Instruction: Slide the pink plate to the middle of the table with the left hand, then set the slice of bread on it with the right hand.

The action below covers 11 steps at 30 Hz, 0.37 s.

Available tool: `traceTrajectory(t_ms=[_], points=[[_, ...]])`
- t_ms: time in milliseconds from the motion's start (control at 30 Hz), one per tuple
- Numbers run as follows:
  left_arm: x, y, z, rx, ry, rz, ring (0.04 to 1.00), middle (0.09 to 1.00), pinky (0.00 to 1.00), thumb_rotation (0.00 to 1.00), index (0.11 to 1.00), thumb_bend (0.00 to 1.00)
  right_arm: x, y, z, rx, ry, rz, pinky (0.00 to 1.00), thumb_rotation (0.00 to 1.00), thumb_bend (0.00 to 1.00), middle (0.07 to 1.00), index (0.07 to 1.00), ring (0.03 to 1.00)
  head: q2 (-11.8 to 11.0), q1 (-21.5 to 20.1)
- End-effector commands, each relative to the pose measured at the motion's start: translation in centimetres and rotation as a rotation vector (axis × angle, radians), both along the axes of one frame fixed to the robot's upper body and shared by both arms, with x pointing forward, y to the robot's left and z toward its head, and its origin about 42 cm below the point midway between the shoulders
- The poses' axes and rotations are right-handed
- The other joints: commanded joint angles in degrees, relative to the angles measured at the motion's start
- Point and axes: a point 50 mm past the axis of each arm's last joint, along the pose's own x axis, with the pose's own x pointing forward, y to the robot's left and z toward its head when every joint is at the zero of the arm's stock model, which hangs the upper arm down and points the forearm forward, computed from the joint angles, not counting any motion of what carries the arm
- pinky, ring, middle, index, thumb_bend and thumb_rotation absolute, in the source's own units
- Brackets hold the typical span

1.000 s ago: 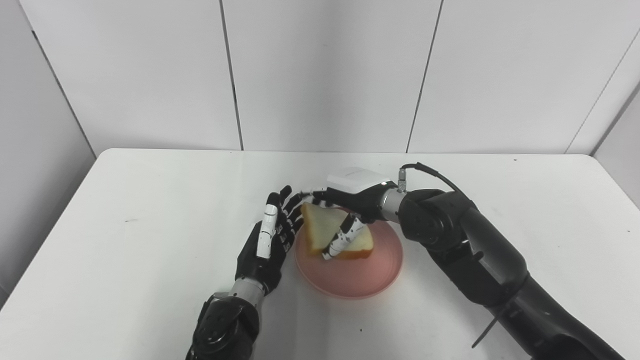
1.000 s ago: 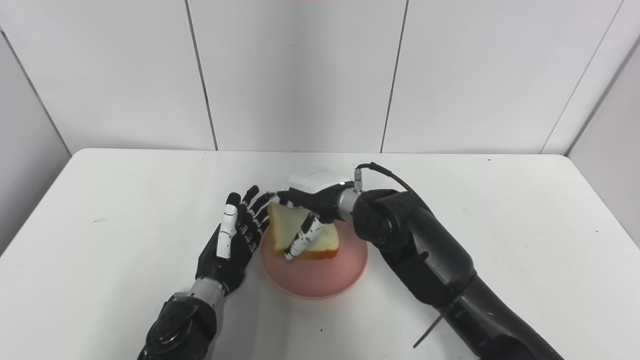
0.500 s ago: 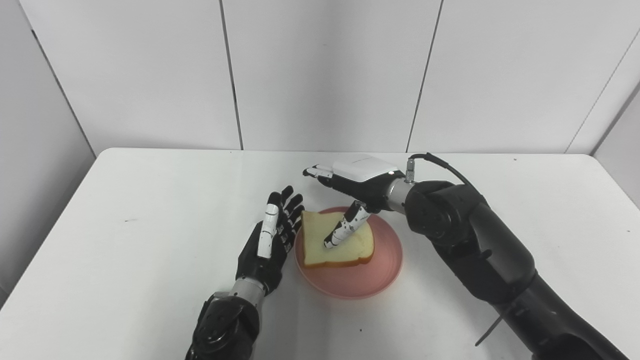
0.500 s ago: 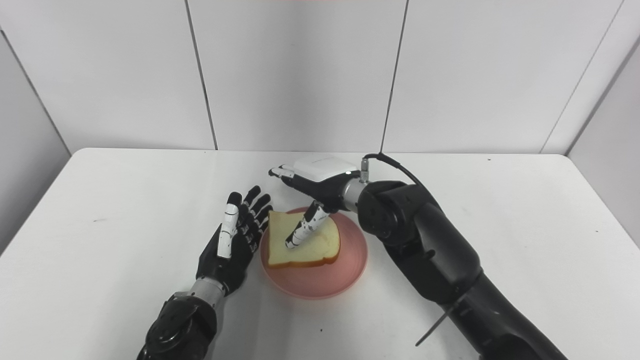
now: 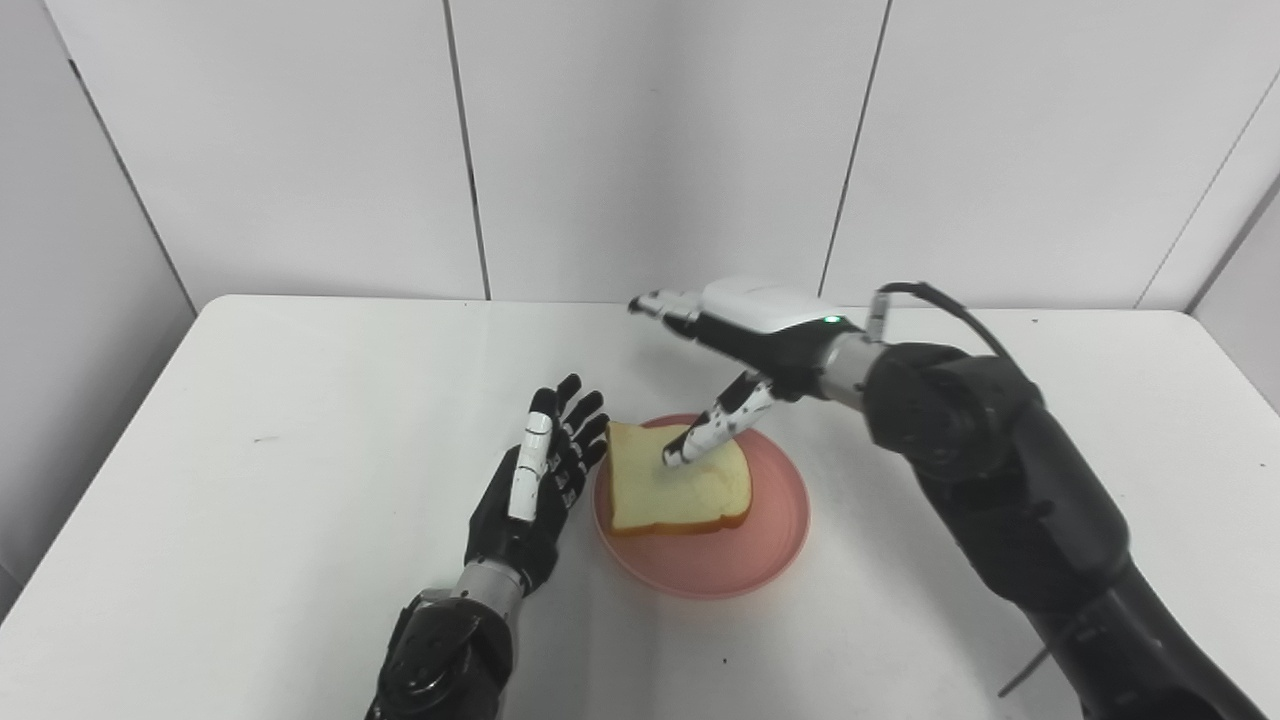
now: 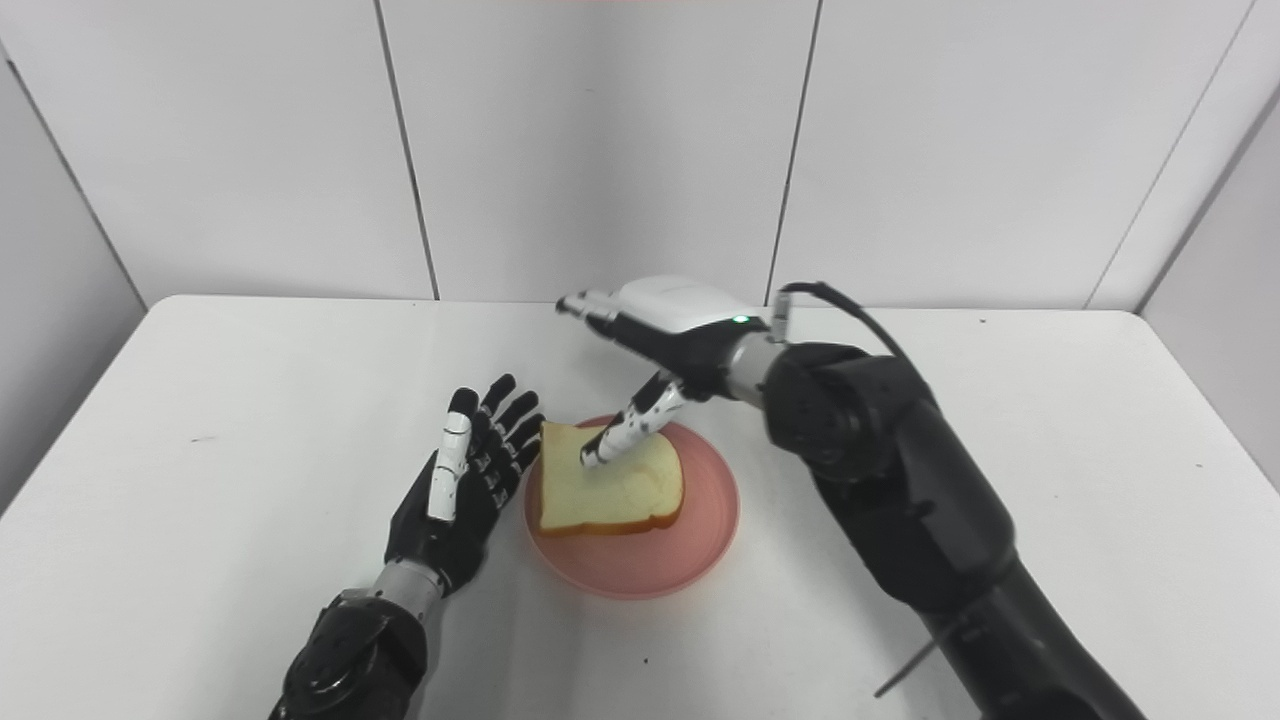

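Note:
The pink plate sits near the middle of the white table. The slice of bread lies flat on its left half. My right hand is open and empty, raised above and behind the plate, with its thumb pointing down towards the bread without touching it. My left hand is open and empty, on edge on the table just left of the plate's rim, palm towards the plate. The same scene shows in the right eye view, with the plate, the bread, the right hand and the left hand.
The white table has bare surface to the left, right and front of the plate. Grey wall panels stand right behind its far edge. My right forearm crosses the table's right side.
My right hand let go of the bread, which settled flat on the plate, then opened and rose up and back to the right. My left hand stayed beside the plate.

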Motion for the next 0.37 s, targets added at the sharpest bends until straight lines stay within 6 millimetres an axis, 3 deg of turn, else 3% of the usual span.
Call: traceTrajectory(t_ms=[0,167,333], points=[[0.3,-0.1,2.0,0.017,-0.086,0.008,0.944,0.950,0.97,0.93,0.961,0.78,-0.8,-0.8,-0.2,0.124,-0.039,-0.041,0.86,0.72,0.96,0.996,1.000,0.950,-0.34,-0.06],[-0.4,0.3,2.4,0.050,-0.121,0.029,0.958,0.959,0.98,0.93,0.963,0.78,-2.6,-2.5,-4.3,0.336,0.036,-0.140,0.92,0.98,0.89,1.000,1.000,0.995,-0.99,-0.57],[-0.7,0.7,2.3,0.093,-0.145,0.051,0.953,0.956,0.98,0.93,0.960,0.77,-5.0,-2.2,-7.2,0.493,0.080,-0.206,0.94,1.00,0.86,1.000,1.000,1.000,-1.90,-1.44]])
